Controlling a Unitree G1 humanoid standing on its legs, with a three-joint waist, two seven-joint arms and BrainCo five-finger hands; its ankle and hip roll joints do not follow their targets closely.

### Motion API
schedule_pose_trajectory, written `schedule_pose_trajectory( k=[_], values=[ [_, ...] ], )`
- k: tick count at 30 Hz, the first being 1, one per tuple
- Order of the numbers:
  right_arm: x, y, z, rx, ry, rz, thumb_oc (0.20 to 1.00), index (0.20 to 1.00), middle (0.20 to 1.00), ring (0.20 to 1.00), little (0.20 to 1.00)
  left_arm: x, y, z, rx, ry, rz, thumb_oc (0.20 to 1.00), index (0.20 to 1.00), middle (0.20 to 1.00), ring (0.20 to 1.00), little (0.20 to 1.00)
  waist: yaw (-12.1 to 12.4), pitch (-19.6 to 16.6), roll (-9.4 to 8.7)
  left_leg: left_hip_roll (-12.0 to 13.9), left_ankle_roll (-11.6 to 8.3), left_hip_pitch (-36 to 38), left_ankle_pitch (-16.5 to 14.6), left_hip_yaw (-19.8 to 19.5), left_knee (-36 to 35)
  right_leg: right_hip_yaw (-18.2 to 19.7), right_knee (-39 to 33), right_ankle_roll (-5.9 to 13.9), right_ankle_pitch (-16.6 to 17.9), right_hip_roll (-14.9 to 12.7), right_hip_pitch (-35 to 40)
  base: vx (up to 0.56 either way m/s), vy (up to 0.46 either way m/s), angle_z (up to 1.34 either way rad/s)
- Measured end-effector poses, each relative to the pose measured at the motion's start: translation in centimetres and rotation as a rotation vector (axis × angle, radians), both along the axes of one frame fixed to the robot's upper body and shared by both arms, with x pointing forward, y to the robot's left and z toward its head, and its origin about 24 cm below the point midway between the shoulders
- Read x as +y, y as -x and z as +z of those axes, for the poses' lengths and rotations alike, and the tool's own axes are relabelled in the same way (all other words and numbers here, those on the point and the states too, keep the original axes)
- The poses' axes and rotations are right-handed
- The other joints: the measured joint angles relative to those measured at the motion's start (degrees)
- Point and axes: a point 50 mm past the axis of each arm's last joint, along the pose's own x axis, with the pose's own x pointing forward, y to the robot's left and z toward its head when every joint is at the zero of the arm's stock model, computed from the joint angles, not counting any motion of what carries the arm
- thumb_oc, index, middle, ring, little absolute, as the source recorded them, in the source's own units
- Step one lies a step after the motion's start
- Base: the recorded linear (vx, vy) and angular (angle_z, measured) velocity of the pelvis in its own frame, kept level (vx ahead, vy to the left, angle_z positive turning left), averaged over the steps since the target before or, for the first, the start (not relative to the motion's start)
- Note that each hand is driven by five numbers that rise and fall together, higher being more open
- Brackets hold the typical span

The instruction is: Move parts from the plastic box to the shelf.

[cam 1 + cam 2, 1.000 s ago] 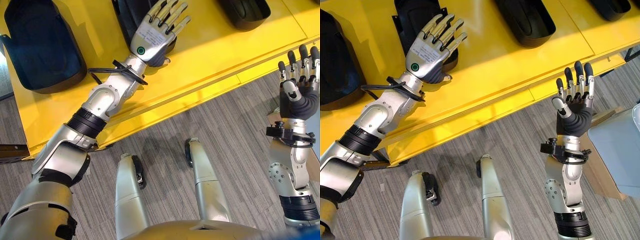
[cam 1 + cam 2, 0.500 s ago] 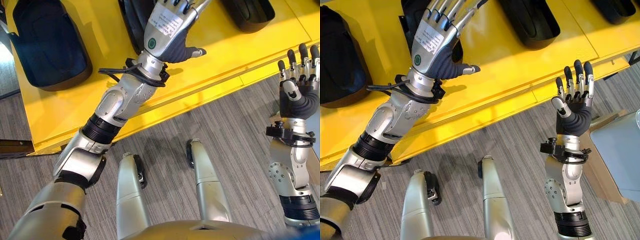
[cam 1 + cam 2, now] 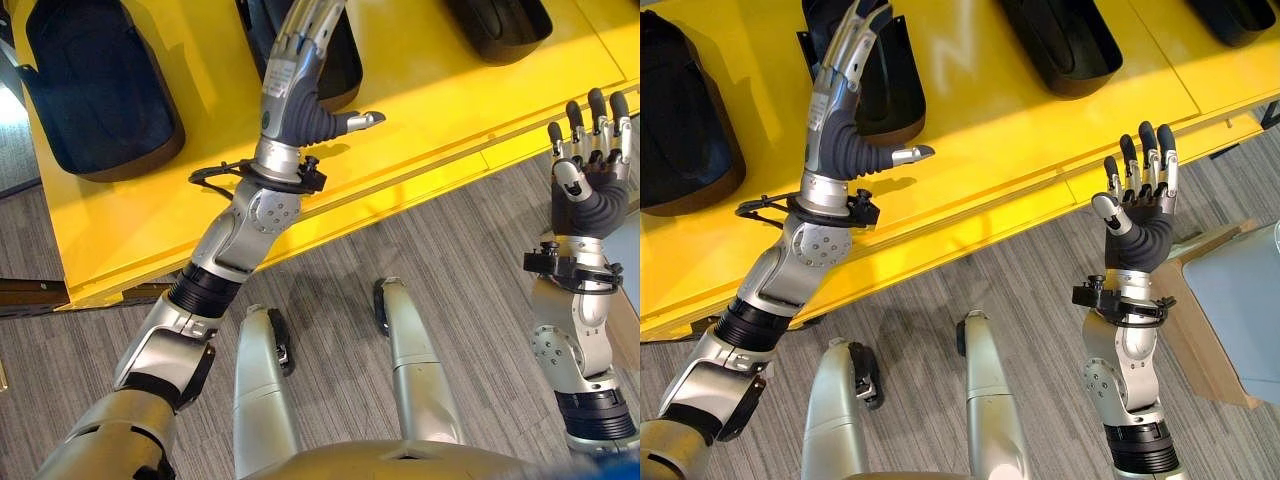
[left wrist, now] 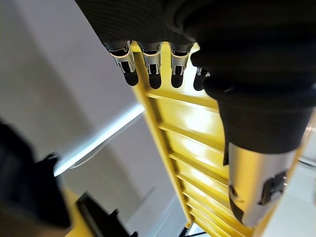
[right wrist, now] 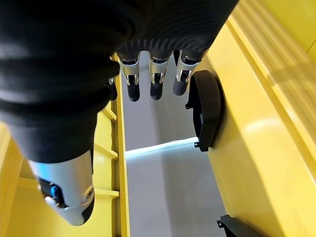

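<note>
Since a second ago, the left arm has rolled at the wrist: its left hand [image 3: 840, 120], which lay palm-down on a black part, now stands edge-on above the shelf, fingers straight, thumb pointing off toward the right, holding nothing. The right hand has barely shifted. Nearest the robot is grey wood-patterned floor. At the near right, the right hand [image 3: 1137, 210] is raised over the floor, just short of the shelf's front edge, palm up, fingers straight and apart, empty. Beside it at the far right edge of the right eye view sits a pale grey-blue container [image 3: 1240, 300] on something tan; it may be the plastic box, but its contents cannot be made out. Beyond the floor, the yellow shelf [image 3: 980, 140] runs slantwise across the view. On it rest several black moulded parts: a large one [image 3: 95, 95] at the far left, a middle one [image 3: 880, 80] just under and beside the left hand's fingers, another [image 3: 1065, 40] to the right of that, and a further one [image 3: 1230, 15] cut off at the top right corner. As a judgement, several parts already lie on the shelf, and the left hand seems to have just released the middle one. With both hands empty, whatever parts are left in the box would need fetching next; how many remain cannot be told.
</note>
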Motion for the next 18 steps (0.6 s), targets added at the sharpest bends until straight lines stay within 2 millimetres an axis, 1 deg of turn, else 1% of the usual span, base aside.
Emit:
schedule_pose_trajectory(
  k=[4, 7, 10, 15, 18],
  values=[
    [-0.1, 0.0, 0.0, 0.004, -0.01, -0.011, 1.0, 1.0, 1.0, 1.0, 1.0, 0.2, 0.0, -1.1, 0.066, 0.052, -0.023, 1.0, 1.0, 1.0, 1.0, 1.0, 0.6, 0.3, -0.06, 0.0, -0.21, -0.1, 0.1, -0.2, -0.3, -0.2, -0.1, -0.06, 0.0, 0.0, -0.1, 0.0, 0.0, 0.0],
    [-0.2, 0.1, 0.2, -0.013, -0.025, -0.025, 1.0, 1.0, 1.0, 1.0, 1.0, 0.5, 0.1, -1.2, 0.062, 0.085, -0.019, 1.0, 1.0, 1.0, 1.0, 1.0, 0.8, 0.8, -0.22, 0.0, -0.38, -0.2, 0.2, -0.5, -0.4, -0.6, -0.1, -0.19, -0.1, -0.1, 0.0, 0.0, 0.0, 0.0],
    [-0.2, 0.1, 0.4, -0.025, -0.038, -0.037, 1.0, 1.0, 1.0, 1.0, 1.0, 1.0, 0.5, -0.9, 0.037, 0.141, -0.019, 1.0, 1.0, 1.0, 1.0, 1.0, 0.7, 2.0, -0.45, 0.0, -0.44, -0.2, 0.2, -0.6, -0.4, -0.7, -0.1, -0.2, -0.1, -0.1, 0.0, 0.0, 0.0, 0.0],
    [-0.3, 0.1, 0.7, -0.043, -0.049, -0.047, 1.0, 1.0, 1.0, 1.0, 1.0, 1.5, 0.6, -1.2, 0.022, 0.192, 0.008, 1.0, 1.0, 1.0, 1.0, 1.0, 0.7, 2.7, -1.19, 0.0, -0.46, -0.2, 0.3, -0.8, -0.4, -0.8, 0.0, -0.32, -0.2, -0.1, 0.0, 0.0, 0.0, 0.0],
    [-0.3, 0.1, 0.8, -0.05, -0.047, -0.056, 1.0, 1.0, 1.0, 1.0, 1.0, 1.7, 0.6, -1.4, 0.024, 0.205, 0.016, 1.0, 1.0, 1.0, 1.0, 1.0, 0.7, 2.7, -1.28, -0.1, -0.46, -0.2, 0.3, -0.7, -0.4, -0.8, 0.0, -0.33, -0.2, -0.1, 0.0, 0.0, 0.0, 0.0]
  ],
)
